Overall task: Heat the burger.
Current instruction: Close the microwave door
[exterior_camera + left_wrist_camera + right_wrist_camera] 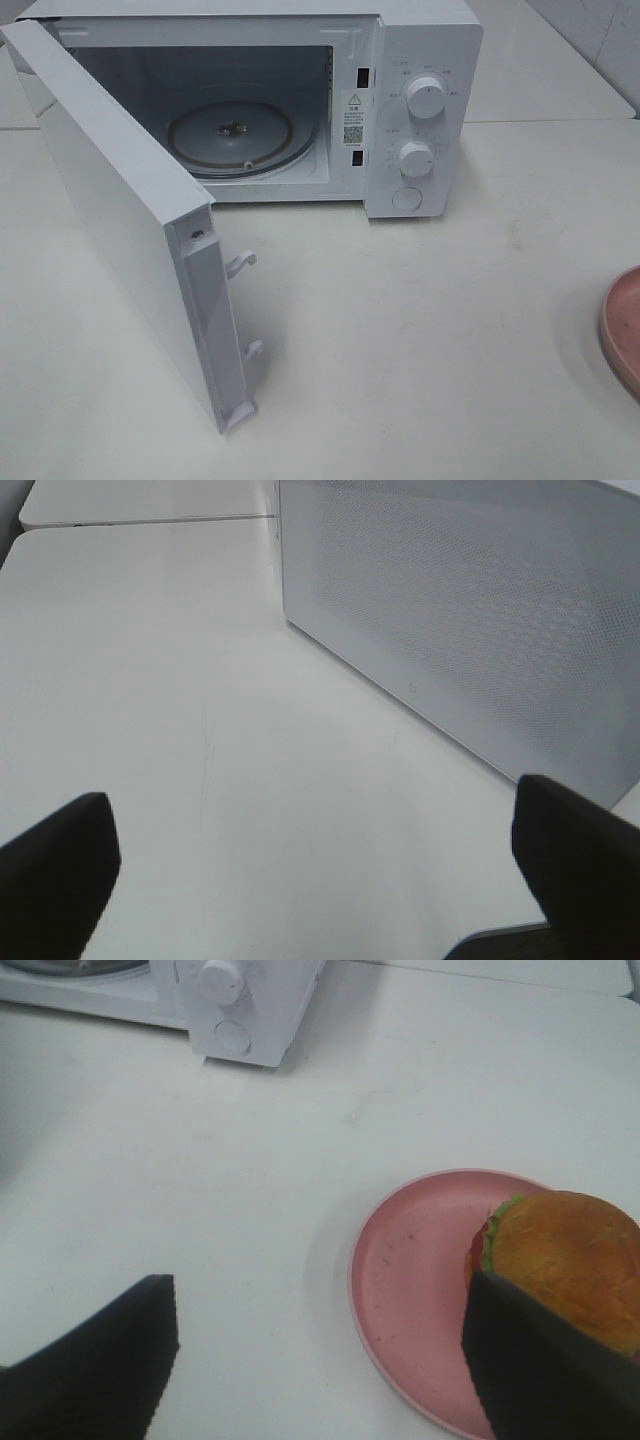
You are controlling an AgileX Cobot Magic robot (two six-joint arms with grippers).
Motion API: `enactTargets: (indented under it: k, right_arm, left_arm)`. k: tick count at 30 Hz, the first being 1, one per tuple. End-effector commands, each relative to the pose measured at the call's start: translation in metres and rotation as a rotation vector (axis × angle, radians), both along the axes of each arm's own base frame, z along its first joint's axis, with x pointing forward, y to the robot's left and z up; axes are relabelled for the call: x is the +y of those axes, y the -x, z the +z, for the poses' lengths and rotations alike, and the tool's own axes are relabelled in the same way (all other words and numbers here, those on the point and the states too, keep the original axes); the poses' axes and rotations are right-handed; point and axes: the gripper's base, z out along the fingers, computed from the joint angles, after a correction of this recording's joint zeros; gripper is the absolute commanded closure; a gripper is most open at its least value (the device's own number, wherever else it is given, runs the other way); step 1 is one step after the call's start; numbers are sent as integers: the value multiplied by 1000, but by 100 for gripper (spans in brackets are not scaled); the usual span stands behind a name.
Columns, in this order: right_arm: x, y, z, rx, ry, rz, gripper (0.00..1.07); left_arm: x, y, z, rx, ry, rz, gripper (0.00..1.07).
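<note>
Burger [570, 1260] near pink plate [410, 1290] rim, microwave door [120, 230] wide open.

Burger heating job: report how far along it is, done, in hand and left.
Done: the microwave door stands wide open, its glass turntable bare. In hand: the right gripper, jaws open, hovers by the burger, which sits on the pink plate, not gripped. The left gripper is open and empty. Left: grasp the burger, place it inside, shut the door, start heating.

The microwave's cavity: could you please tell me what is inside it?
Only the round glass turntable lies inside the open microwave. No burger there. The door covers the near left corner of the floor.
</note>
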Motion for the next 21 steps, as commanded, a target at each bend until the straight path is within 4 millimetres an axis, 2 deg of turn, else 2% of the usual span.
enactTargets:
  k: [1,6,21]
  right_arm:
    - [-1,6,0,-43,-7,-32,31]
    - [-3,17,-1,-103,-19,-136,31]
    - [-3,17,-1,-103,-22,-146,32]
  left_arm:
    - [-1,0,0,-16,9,-1,7]
    - [-1,0,0,-16,9,-1,7]
    - [-1,0,0,-15,9,-1,7]
